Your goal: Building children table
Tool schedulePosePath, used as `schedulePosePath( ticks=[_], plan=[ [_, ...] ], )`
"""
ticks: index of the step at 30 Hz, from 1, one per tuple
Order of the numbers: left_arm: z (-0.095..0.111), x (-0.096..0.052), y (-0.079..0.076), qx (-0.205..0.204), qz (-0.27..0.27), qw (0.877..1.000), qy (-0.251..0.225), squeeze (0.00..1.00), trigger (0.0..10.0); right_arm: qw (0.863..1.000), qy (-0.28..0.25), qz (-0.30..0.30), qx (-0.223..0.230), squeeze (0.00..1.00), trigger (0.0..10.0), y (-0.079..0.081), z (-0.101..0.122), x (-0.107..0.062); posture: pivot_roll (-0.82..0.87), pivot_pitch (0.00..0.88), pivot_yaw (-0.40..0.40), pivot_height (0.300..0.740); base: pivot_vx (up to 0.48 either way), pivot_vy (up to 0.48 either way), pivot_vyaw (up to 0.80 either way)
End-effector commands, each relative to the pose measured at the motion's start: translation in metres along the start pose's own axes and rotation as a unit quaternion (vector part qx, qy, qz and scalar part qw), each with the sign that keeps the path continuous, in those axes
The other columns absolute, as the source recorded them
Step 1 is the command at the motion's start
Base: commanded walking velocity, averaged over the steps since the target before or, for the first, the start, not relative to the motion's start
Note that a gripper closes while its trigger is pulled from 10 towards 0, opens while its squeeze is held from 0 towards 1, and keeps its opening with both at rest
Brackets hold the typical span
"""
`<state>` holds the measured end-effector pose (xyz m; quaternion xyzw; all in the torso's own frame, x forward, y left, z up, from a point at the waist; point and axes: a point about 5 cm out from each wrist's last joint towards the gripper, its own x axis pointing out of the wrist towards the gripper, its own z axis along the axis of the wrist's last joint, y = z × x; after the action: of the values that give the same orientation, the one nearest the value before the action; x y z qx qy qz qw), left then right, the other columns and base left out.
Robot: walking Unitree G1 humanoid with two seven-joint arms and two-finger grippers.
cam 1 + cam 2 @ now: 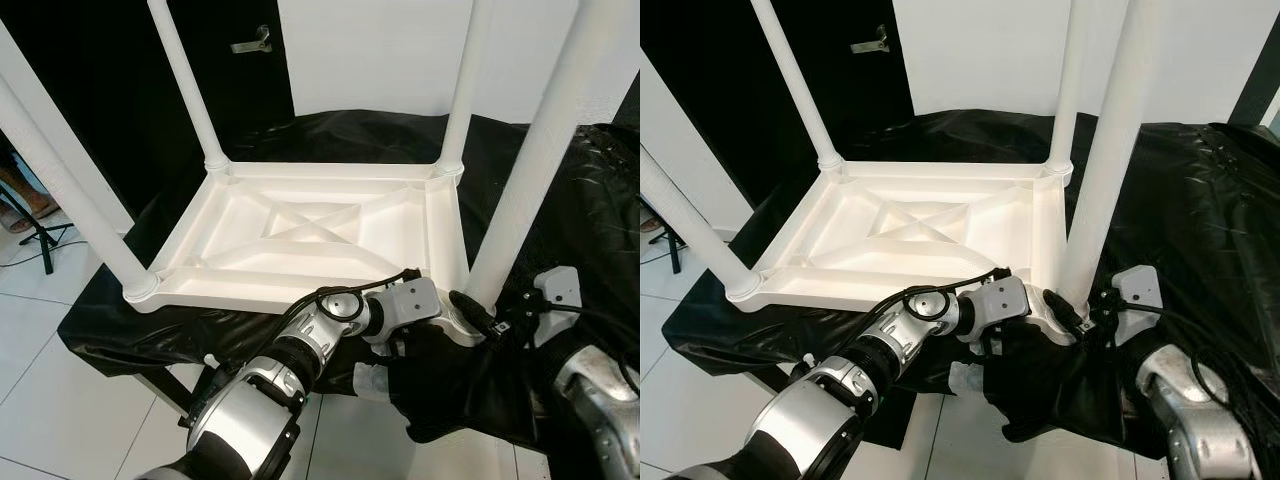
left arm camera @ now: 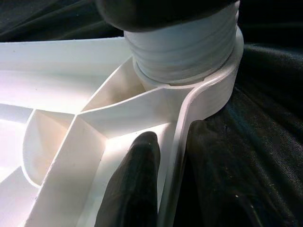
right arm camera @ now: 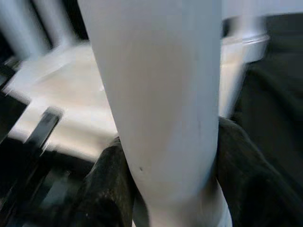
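A white plastic children's table [image 1: 300,225] lies upside down on a black-draped surface, its four legs pointing up. The near right leg [image 1: 540,150] stands in its corner socket [image 2: 208,90], with the threaded end [image 2: 184,47] only partly in. My left gripper [image 2: 173,175] is shut on the table's rim just beside that socket, one finger [image 2: 135,184] inside the rim and the other outside. My right gripper [image 3: 173,184] is shut on the base of the near right leg [image 3: 156,94], a finger pressed against each side.
Black cloth [image 1: 590,200] covers the work surface and hangs over its front edge above the white tile floor [image 1: 60,400]. A dark door with a handle [image 1: 250,42] stands behind. A black stand's feet [image 1: 45,240] rest on the floor at far left.
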<state>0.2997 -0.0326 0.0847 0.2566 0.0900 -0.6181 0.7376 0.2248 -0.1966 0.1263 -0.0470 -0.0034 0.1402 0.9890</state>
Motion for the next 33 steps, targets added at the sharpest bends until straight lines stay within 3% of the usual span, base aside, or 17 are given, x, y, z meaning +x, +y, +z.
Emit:
schedulePosePath(
  ticks=[1, 8, 9, 11, 12, 14, 15, 16, 17, 19, 20, 22, 23, 30, 31, 32, 33],
  plan=[
    [-0.043, 0.007, -0.024, -0.051, 0.089, 0.99, 0.093, 0.0, 10.0, 0.998, 0.001, -0.061, 0.005, 0.0, 0.0, 0.005, -0.006, 0.001, 0.03, 0.0, 0.073, 0.74, 0.0, 0.0, 0.0],
    [-0.042, 0.007, -0.023, -0.048, 0.088, 0.991, 0.093, 0.0, 10.0, 0.989, -0.011, -0.146, 0.014, 0.0, 0.0, 0.006, -0.008, -0.002, 0.03, 0.0, 0.081, 0.74, 0.0, 0.0, 0.0],
    [-0.043, 0.007, -0.024, -0.048, 0.087, 0.991, 0.093, 0.0, 10.0, 0.99, -0.01, -0.143, 0.014, 0.0, 2.6, 0.008, -0.008, -0.001, 0.02, 0.0, 0.083, 0.74, 0.0, 0.0, 0.0],
    [-0.043, 0.007, -0.024, -0.048, 0.086, 0.991, 0.094, 0.0, 10.0, 0.99, -0.01, -0.141, 0.013, 0.0, 2.6, 0.009, -0.008, 0.0, 0.02, 0.0, 0.083, 0.74, 0.0, 0.0, 0.0],
    [-0.043, 0.007, -0.024, -0.048, 0.086, 0.991, 0.094, 0.0, 10.0, 0.991, -0.01, -0.133, 0.009, 0.0, 10.0, 0.009, -0.007, 0.0, 0.02, 0.0, 0.082, 0.74, 0.0, 0.0, 0.0],
    [-0.043, 0.007, -0.024, -0.048, 0.086, 0.991, 0.094, 0.0, 10.0, 0.992, -0.013, -0.124, 0.002, 0.0, 10.0, 0.009, -0.006, 0.001, 0.02, 0.0, 0.081, 0.74, 0.0, 0.0, 0.0],
    [-0.042, 0.007, -0.023, -0.048, 0.087, 0.991, 0.095, 0.0, 10.0, 0.993, -0.017, -0.115, -0.004, 0.93, 10.0, 0.008, -0.005, 0.001, 0.02, 0.0, 0.081, 0.74, 0.0, 0.0, 0.0],
    [-0.042, 0.007, -0.023, -0.048, 0.087, 0.991, 0.095, 0.0, 10.0, 0.993, -0.017, -0.115, -0.004, 0.93, 10.0, 0.008, -0.005, 0.001, 0.02, 0.0, 0.081, 0.74, 0.0, 0.0, 0.0],
    [-0.042, 0.007, -0.023, -0.048, 0.088, 0.991, 0.094, 0.0, 10.0, 0.995, -0.018, -0.096, -0.007, 1.0, 10.0, 0.006, -0.004, 0.001, 0.02, 0.0, 0.079, 0.74, 0.0, 0.0, 0.0],
    [-0.041, 0.007, -0.023, -0.047, 0.089, 0.991, 0.094, 0.0, 10.0, 0.997, -0.018, -0.071, -0.015, 1.0, 10.0, 0.006, -0.003, 0.002, 0.02, 0.0, 0.075, 0.74, 0.0, 0.0, 0.0],
    [-0.041, 0.008, -0.022, -0.048, 0.089, 0.991, 0.093, 0.0, 10.0, 0.999, -0.016, -0.045, -0.023, 0.75, 10.0, 0.007, -0.002, 0.002, 0.02, 0.0, 0.072, 0.74, 0.0, 0.0, 0.0],
    [-0.04, 0.008, -0.022, -0.048, 0.09, 0.991, 0.092, 0.0, 10.0, 0.999, -0.015, -0.028, -0.027, 0.75, 10.0, 0.007, -0.002, 0.002, 0.02, 0.0, 0.072, 0.74, 0.0, 0.0, 0.0],
    [-0.04, 0.008, -0.022, -0.049, 0.09, 0.991, 0.091, 0.0, 10.0, 0.999, -0.014, 0.004, -0.04, 0.0, 10.0, 0.008, -0.001, 0.002, 0.03, 0.0, 0.072, 0.74, 0.0, 0.0, 0.0],
    [-0.042, 0.008, -0.024, -0.051, 0.089, 0.99, 0.092, 0.0, 10.0, 0.992, -0.002, 0.094, -0.079, 0.0, 10.0, -0.015, 0.011, 0.002, 0.02, 0.0, 0.074, 0.74, 0.0, 0.0, 0.0],
    [-0.042, 0.008, -0.024, -0.051, 0.089, 0.99, 0.093, 0.0, 10.0, 0.991, 0.004, 0.106, -0.083, 0.0, 5.9, -0.018, 0.013, 0.002, 0.03, 0.0, 0.074, 0.74, 0.0, 0.0, 0.0],
    [-0.042, 0.008, -0.023, -0.051, 0.089, 0.99, 0.093, 0.0, 10.0, 0.99, 0.009, 0.113, -0.084, 0.0, 5.9, -0.021, 0.013, 0.002, 0.03, 0.0, 0.074, 0.74, 0.0, 0.0, 0.0],
    [-0.042, 0.008, -0.023, -0.051, 0.09, 0.99, 0.093, 0.0, 10.0, 0.984, 0.027, 0.152, -0.089, 0.0, 0.0, -0.021, 0.012, -0.003, 0.03, 0.0, 0.074, 0.74, 0.0, 0.0, 0.0]
  ],
)
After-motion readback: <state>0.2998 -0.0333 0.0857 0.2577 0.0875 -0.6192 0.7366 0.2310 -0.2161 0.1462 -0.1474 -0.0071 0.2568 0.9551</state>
